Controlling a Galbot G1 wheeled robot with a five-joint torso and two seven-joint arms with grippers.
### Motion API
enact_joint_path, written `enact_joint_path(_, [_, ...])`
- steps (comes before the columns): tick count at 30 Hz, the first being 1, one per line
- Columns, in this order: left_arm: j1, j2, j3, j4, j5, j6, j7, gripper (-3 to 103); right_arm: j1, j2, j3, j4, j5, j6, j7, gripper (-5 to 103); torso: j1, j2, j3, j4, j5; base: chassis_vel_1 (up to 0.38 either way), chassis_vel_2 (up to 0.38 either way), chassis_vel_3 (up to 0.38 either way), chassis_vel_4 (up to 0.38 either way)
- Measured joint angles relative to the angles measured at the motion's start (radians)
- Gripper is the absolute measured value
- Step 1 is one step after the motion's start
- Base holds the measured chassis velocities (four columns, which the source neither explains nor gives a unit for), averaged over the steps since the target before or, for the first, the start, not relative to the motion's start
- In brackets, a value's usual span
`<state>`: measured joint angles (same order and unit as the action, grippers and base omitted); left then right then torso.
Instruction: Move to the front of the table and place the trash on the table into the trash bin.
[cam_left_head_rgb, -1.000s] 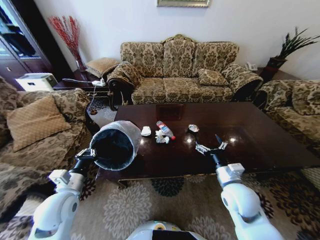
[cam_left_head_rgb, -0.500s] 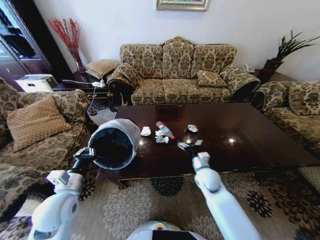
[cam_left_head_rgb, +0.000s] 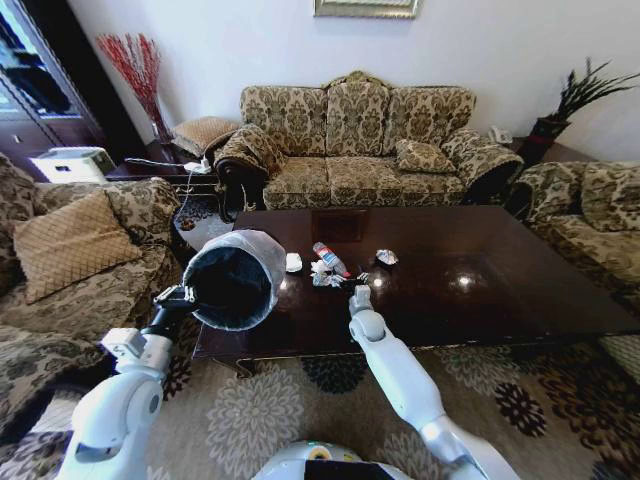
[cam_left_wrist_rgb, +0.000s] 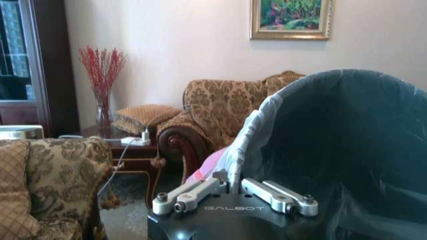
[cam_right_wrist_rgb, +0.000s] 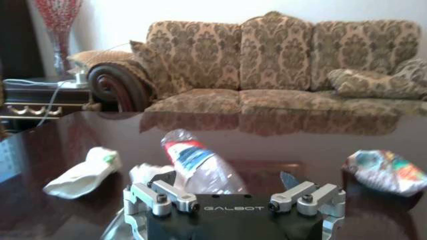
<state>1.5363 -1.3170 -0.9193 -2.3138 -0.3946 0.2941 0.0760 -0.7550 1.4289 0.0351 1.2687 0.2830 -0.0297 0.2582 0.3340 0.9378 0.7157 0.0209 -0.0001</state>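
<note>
The left pincer (cam_left_head_rgb: 178, 296) was clamped on the rim of the trash bin (cam_left_head_rgb: 235, 280), holding it tilted with its dark mouth toward the camera, off the near left corner of the worktop (cam_left_head_rgb: 520, 290); in the left wrist view the fingers (cam_left_wrist_rgb: 193, 192) gripped the whitish liner at the bin's edge (cam_left_wrist_rgb: 248, 135). The right pincer (cam_left_head_rgb: 360, 291) reached over the worktop's near edge, jaws spread wide, just short of the clear plastic bottle (cam_right_wrist_rgb: 197, 165) with red label. A white paper wad (cam_right_wrist_rgb: 83, 172) lay beside the bottle, toward the bin. A silvery crumpled wrapper (cam_right_wrist_rgb: 385, 171) lay on the bottle's other side. All scraps rested on the dark glossy wood, left of its centre
</note>
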Motion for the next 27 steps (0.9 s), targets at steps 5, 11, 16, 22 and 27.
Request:
enact_joint_path(5, [-0.002, 0.003, -0.001, 0.011, -0.002, -0.001, 0.001, 0, -0.005, 0.013, -0.029, -0.021, 0.012, 0.009, -0.023, 100, 0.000, 0.000, 0.000, 0.0007, -0.0001, 0.000, 0.000, 0.000, 0.000])
enact_joint_path(11, [0.000, 0.005, 0.001, 0.008, -0.003, -0.001, 0.002, 0, -0.012, 0.029, -0.037, -0.048, 0.016, 0.023, -0.030, 85, 0.000, 0.000, 0.000, 0.0004, 0.0003, 0.000, 0.000, 0.000, 0.000])
enact_joint_path(16, [0.004, 0.008, 0.000, 0.006, -0.006, -0.001, 0.002, 0, -0.025, 0.029, -0.032, -0.044, 0.019, 0.023, -0.046, 70, 0.000, 0.000, 0.000, 0.0004, 0.0001, 0.000, 0.000, 0.000, 0.000])
enact_joint_path(22, [0.007, 0.010, 0.001, 0.005, -0.021, 0.000, 0.004, 0, -0.031, 0.035, -0.018, -0.060, 0.022, 0.028, -0.078, 42, 0.000, 0.000, 0.000, 0.0003, 0.0001, 0.000, 0.000, 0.000, 0.000])
enact_joint_path(27, [0.011, 0.007, 0.003, 0.009, -0.021, 0.000, 0.011, 0, -0.019, 0.038, -0.014, -0.076, 0.023, 0.035, -0.095, 26, 0.000, 0.000, 0.000, 0.0005, 0.0001, 0.000, 0.000, 0.000, 0.000])
